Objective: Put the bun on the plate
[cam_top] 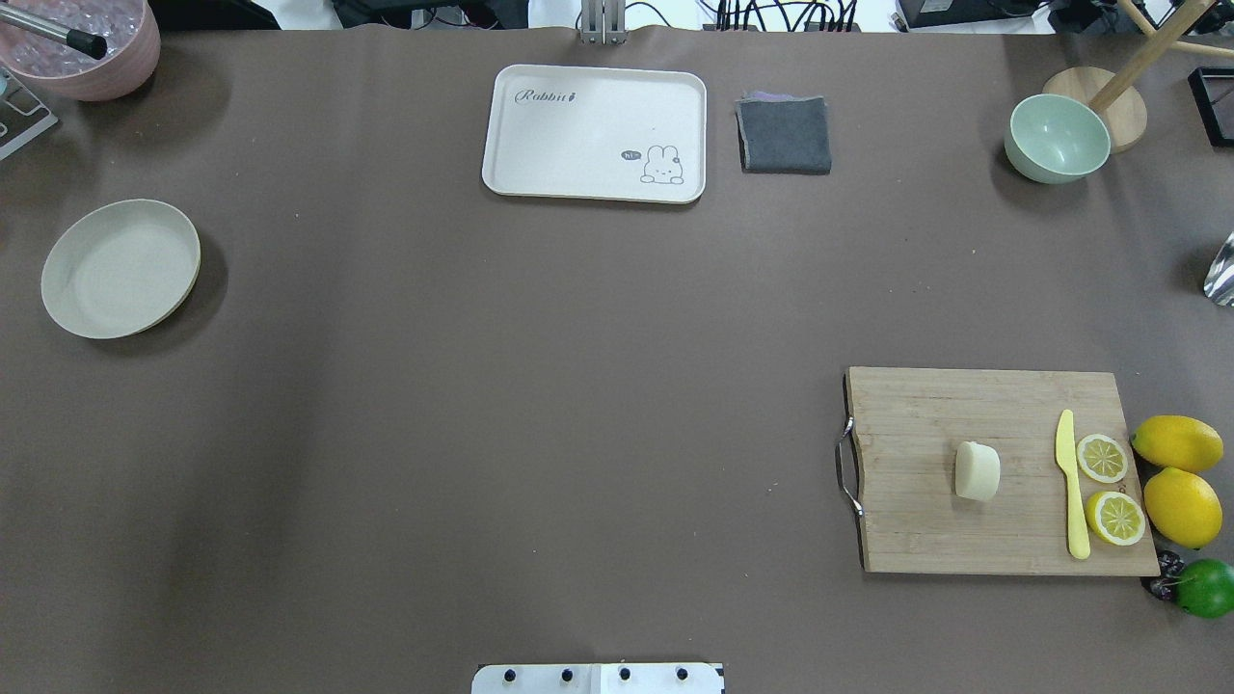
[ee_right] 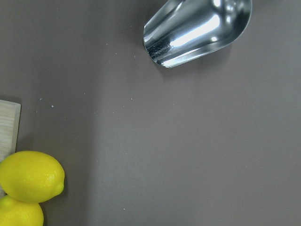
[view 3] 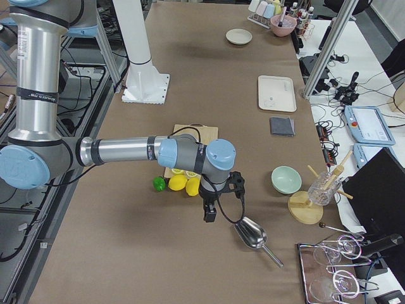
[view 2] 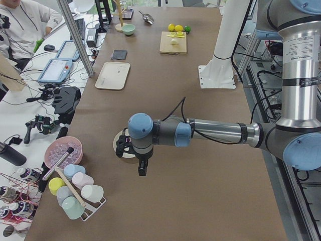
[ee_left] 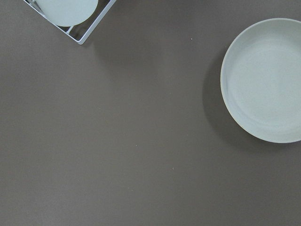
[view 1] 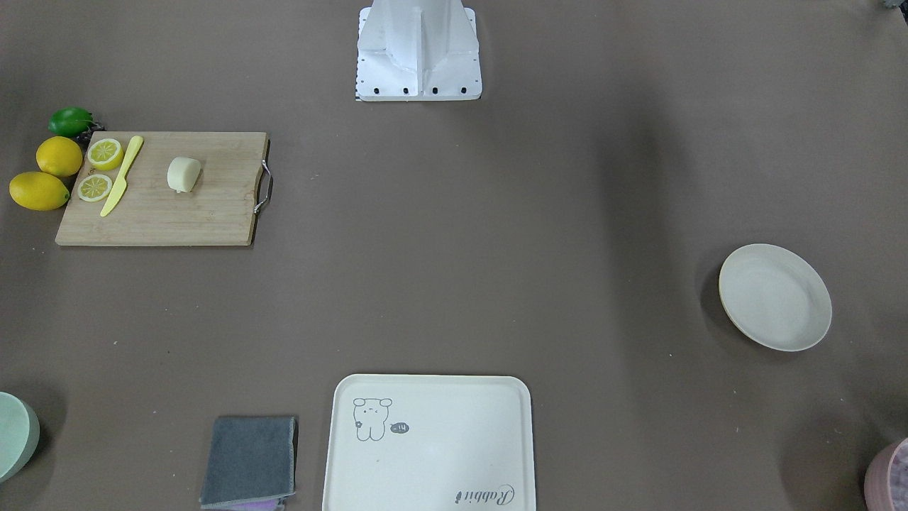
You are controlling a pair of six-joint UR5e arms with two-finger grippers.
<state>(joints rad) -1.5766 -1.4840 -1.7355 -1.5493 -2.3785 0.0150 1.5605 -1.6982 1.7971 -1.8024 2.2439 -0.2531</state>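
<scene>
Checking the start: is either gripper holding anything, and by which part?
Nothing: the bun lies on the cutting board; left gripper and right gripper hang away from it.

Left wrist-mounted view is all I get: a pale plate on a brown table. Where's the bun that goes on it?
Observer: The bun sits on a wooden cutting board at the opposite end, on the robot's right side.
Visitor: Anything else on that board?
Observer: Two lemon halves and a yellow knife, beside the bun, not touching it.
Visitor: Is an arm close to it?
Observer: The right gripper hangs beyond the whole lemons beside the board, near a metal scoop.
</scene>
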